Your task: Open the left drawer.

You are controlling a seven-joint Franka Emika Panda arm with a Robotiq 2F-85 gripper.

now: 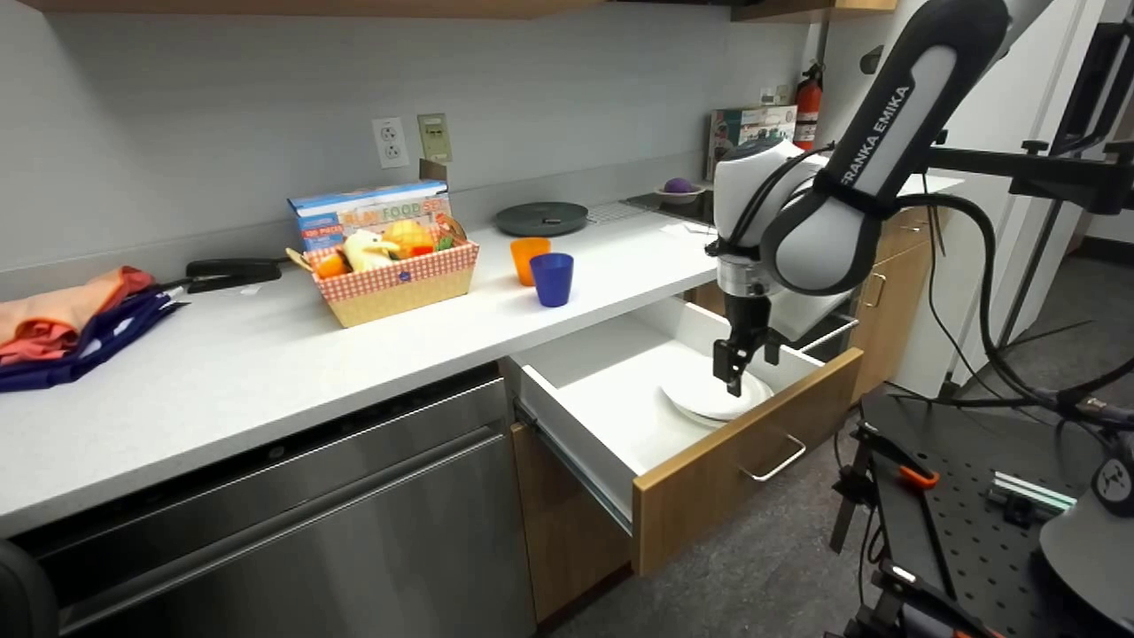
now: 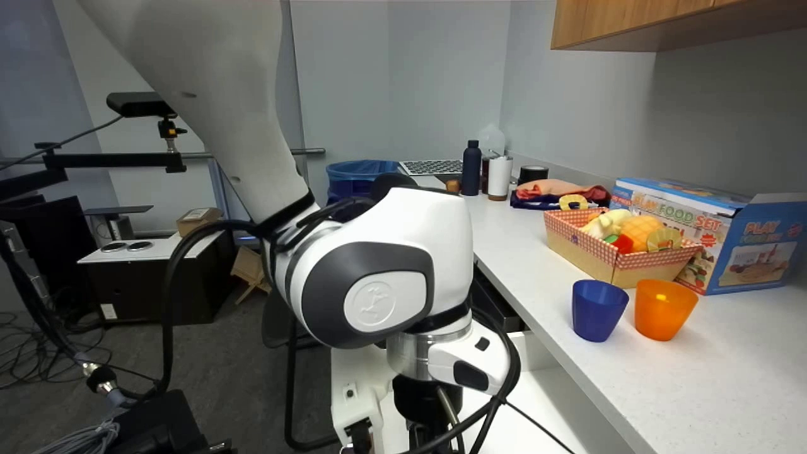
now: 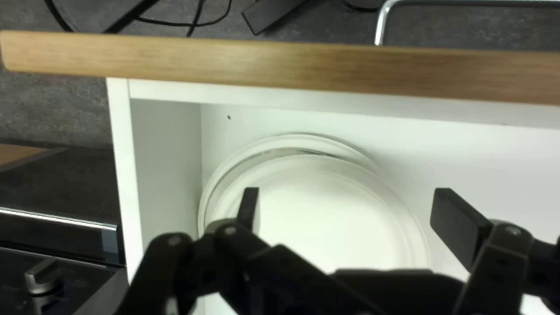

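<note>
The jaws are wide apart, holding nothing. The left drawer is pulled out, its inside under them, its long front running the way they spread. Going up looks right.

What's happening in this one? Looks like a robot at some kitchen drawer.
A robot arm is working at a kitchen counter. The wood-fronted drawer stands pulled well out, its white interior showing, so the opening looks done or close to it. The gripper hangs over the white plates in there, jaws apart and holding nothing; it is not on the handle. Whether the fingertips touch the plates, I can't tell.
</note>
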